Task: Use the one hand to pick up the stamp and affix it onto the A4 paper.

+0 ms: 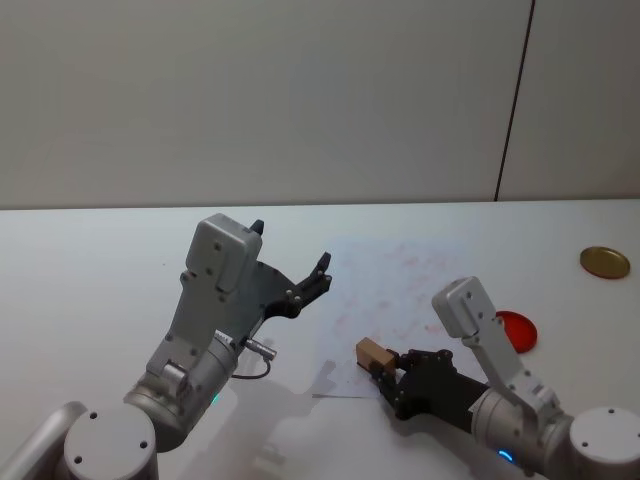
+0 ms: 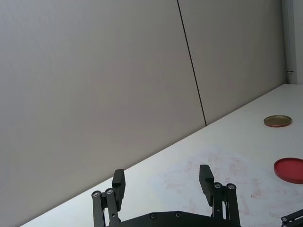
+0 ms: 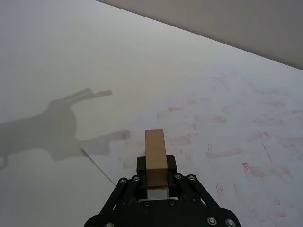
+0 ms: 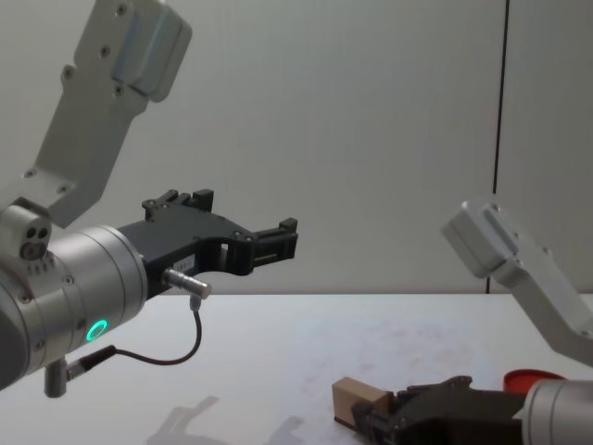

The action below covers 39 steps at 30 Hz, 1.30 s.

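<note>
Wooden, light-tan stamp [image 1: 373, 352] gripped between the fingers of the right claw [image 1: 382, 366], low at the near left corner of the A4 paper [image 1: 405, 280], contact with the sheet not possible to tell. Left claw [image 1: 290, 246] raised above the white counter [image 1: 90, 260] to the left of the paper, fingers spread wide with nothing between them. Red disc [image 1: 517, 330] flat on the counter near the paper's right edge.

**Colours on the White Table**

The stamp [image 3: 155, 151] is light tan wood. The A4 paper [image 3: 236, 127] is white with faint pinkish-red smudges all over. The table [image 1: 90, 270] is plain white. The red disc [image 1: 517, 331] is bright, and the gold disc [image 1: 604, 262] is shiny. The left gripper [image 2: 162, 176] and right gripper [image 3: 156, 172] are black. The arms [image 1: 215, 290] are grey, and one has a small green light [image 4: 95, 328].
</note>
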Tool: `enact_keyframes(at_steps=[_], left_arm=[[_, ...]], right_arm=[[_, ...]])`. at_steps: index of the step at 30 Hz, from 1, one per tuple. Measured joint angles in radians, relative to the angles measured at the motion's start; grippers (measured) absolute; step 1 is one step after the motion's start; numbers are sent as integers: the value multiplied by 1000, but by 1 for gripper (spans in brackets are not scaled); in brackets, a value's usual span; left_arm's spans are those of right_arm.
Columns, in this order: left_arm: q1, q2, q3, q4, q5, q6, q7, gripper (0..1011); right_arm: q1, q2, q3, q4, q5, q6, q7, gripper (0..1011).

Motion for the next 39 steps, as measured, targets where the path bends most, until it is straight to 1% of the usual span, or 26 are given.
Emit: enact_keyframes(at_steps=[12, 17, 23, 26, 27, 28, 33, 36, 38, 39], left_arm=[[0, 0, 0, 0, 0, 0, 0, 993], [0, 0, 0, 0, 0, 0, 0, 993], [0, 0, 0, 0, 0, 0, 0, 993], [0, 0, 0, 0, 0, 0, 0, 993], [0, 0, 0, 0, 0, 0, 0, 993], [0, 0, 0, 0, 0, 0, 0, 993], [0, 0, 0, 0, 0, 0, 0, 993], [0, 0, 0, 0, 0, 0, 0, 993], [0, 0, 0, 0, 0, 0, 0, 993], [0, 0, 0, 0, 0, 0, 0, 993]], right_arm=[[14, -2, 2, 10, -3, 23, 14, 217], [16, 1, 6, 7, 4, 26, 14, 216], [16, 5, 15, -13, 31, 14, 4, 217], [15, 11, 25, -32, 55, 0, -9, 217], [15, 11, 25, -32, 55, 0, -9, 217], [15, 13, 30, -39, 66, -7, -17, 217], [14, 26, 50, -63, 95, -29, -47, 217], [14, 33, 60, -70, 103, -36, -61, 216], [14, 44, 75, -75, 109, -46, -80, 217], [14, 44, 75, -75, 109, -46, -80, 217]])
